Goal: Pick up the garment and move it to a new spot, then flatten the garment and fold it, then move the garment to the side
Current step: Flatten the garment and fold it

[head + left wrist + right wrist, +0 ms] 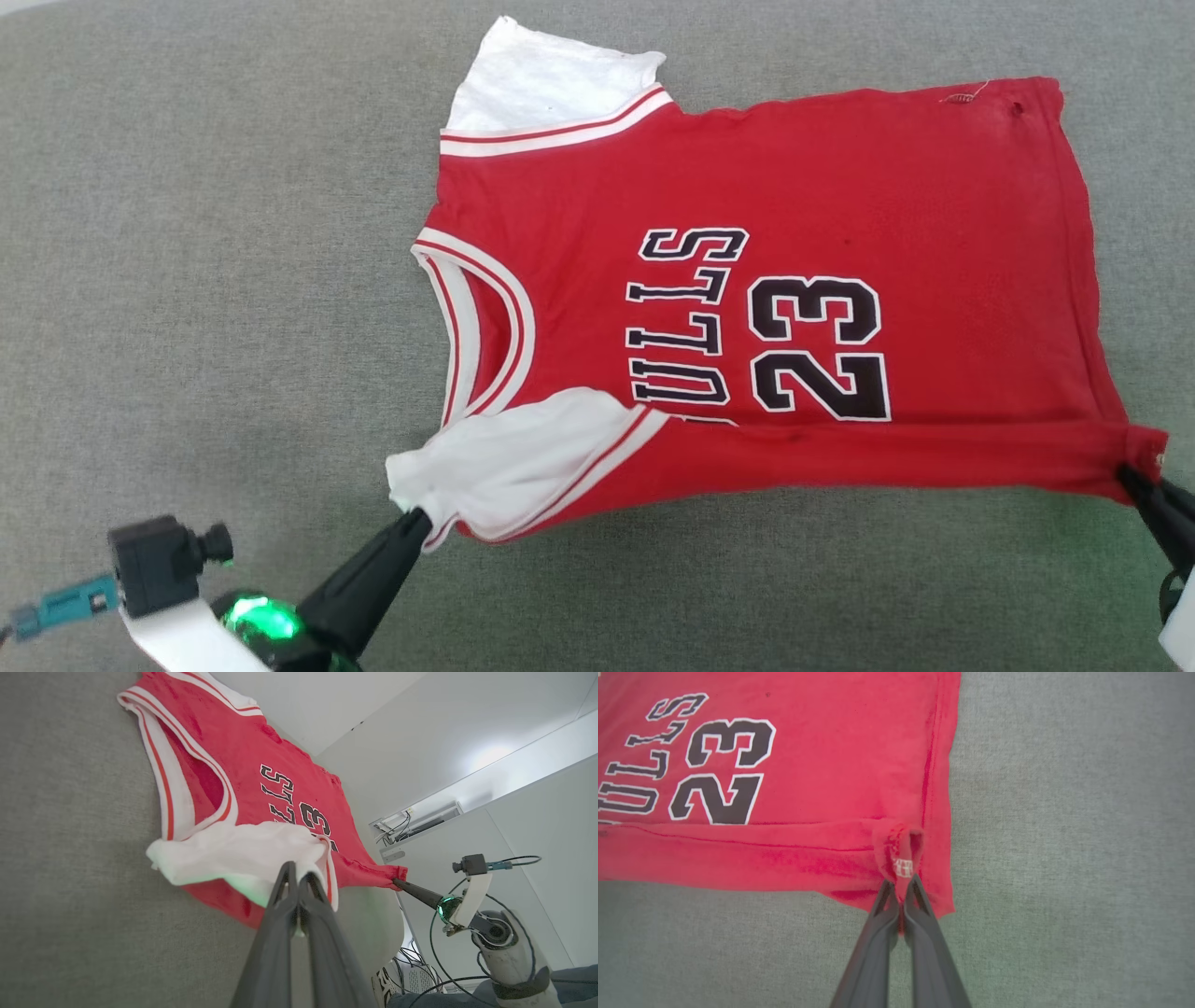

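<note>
Red cloth jersey garment (840, 177) lay flat mid grey fabric tabletop (187, 280). Left gripper (415, 523) pinched shut on its white sleeve, right gripper (1134, 481) on a hem corner. Folding looked just begun; shifting aside not yet done.

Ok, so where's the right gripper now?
In the head view the right gripper sits at the lower right edge, shut on the near hem corner of the garment, above the grey surface.
</note>
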Tool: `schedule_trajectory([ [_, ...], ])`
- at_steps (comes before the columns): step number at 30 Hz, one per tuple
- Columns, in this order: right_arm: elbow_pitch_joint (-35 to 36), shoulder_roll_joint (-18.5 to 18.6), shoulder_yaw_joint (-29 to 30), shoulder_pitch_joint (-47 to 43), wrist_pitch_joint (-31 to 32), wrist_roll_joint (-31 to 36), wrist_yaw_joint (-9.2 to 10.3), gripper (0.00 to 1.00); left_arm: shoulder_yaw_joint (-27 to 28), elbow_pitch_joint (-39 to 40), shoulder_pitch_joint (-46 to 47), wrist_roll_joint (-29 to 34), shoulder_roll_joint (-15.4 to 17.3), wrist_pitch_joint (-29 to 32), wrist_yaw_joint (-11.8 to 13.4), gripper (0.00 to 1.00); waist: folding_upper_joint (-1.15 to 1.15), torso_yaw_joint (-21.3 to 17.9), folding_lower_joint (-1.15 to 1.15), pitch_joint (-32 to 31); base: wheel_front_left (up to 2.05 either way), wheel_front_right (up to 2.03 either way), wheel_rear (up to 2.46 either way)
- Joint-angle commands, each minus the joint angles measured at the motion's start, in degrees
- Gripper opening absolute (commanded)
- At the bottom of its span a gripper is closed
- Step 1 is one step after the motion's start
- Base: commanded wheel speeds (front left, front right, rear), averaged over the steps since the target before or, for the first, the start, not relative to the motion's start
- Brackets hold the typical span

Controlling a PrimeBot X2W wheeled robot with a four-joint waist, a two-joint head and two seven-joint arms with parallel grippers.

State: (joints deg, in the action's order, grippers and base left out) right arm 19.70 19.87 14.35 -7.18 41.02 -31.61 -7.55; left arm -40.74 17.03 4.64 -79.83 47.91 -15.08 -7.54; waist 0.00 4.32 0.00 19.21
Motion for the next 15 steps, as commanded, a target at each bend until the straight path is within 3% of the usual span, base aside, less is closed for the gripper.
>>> schedule_trajectory([
  [1,0.96,-0.48,0.33,1.19,0.77,0.7,0.13,0.0,0.24,0.66,2.36,0.56,0.03,-0.11,0.15,0.0,0.0,-0.01,0.0,0.04,0.0,0.0,0.0],
  [7,-0.68,-0.89,-0.48,7.54,1.51,1.48,0.13,0.0,-0.62,-1.32,11.33,-0.38,-0.42,1.53,0.15,0.0,0.0,-0.42,0.0,0.83,0.0,0.0,0.0],
  [15,-10.31,0.91,-4.95,20.98,0.36,4.67,0.1,0.0,-2.78,-10.24,25.85,-3.39,-3.21,5.18,0.15,0.0,0.0,-1.99,0.0,4.84,0.0,0.0,0.0],
])
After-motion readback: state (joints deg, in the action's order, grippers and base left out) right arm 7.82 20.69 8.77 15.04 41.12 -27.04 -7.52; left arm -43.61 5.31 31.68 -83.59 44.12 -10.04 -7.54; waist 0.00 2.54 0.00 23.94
